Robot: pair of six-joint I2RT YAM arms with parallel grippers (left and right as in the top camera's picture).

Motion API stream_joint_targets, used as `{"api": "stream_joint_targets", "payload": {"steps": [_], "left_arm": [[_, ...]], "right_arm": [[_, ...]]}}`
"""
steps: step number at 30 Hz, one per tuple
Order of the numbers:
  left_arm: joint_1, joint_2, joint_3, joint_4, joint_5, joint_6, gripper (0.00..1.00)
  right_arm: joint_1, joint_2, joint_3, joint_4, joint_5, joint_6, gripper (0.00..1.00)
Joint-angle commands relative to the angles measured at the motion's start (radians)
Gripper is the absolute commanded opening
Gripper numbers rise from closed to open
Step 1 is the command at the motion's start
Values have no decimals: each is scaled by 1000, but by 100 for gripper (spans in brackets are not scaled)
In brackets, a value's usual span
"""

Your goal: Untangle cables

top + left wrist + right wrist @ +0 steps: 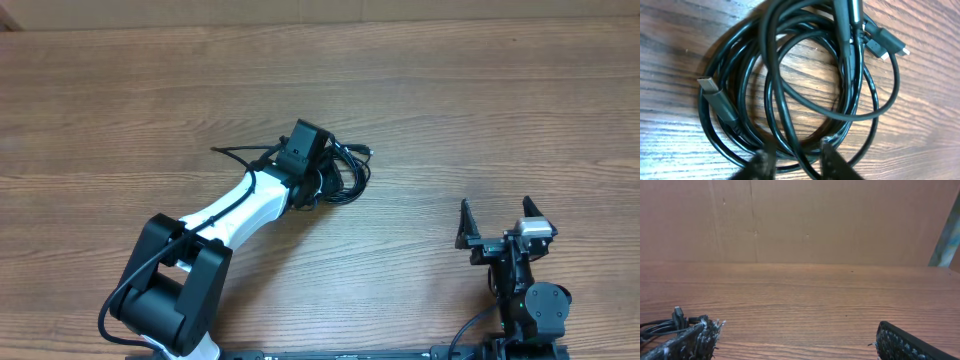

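Cables (347, 172): black coil on table (450, 100), partly between left gripper (792, 161) fingers. Left arm stretched forward, wrist tipped down over coil; fingers (760, 165) apart, straddling strands, not pinching. Right gripper (495, 212) near own base, well apart from coil, jaws spread wide.

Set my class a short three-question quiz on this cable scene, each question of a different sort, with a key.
1. True or false: the right gripper is holding a cable.
2. The cables lie as: A) one tangled coil on the wood; B) separate straight lines; C) a bunch lifted in the air.
3. Which gripper hovers over the coil?
Key: 1 false, it is open and empty. 2 A. 3 the left gripper.
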Motion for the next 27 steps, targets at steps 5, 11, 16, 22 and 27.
{"api": "stream_joint_targets", "payload": {"steps": [5, 11, 16, 22, 27], "left_arm": [[28, -1, 21, -2, 19, 44, 4], [66, -56, 36, -32, 74, 98, 4], [88, -155, 48, -61, 84, 125, 4], [97, -304, 48, -55, 84, 172, 4], [97, -391, 48, -3, 85, 171, 4]], "right_arm": [[5, -7, -10, 6, 2, 3, 100], [5, -7, -10, 6, 2, 3, 100], [5, -7, -10, 6, 2, 3, 100], [5, -7, -10, 6, 2, 3, 100], [5, -7, -10, 6, 2, 3, 100]]}}
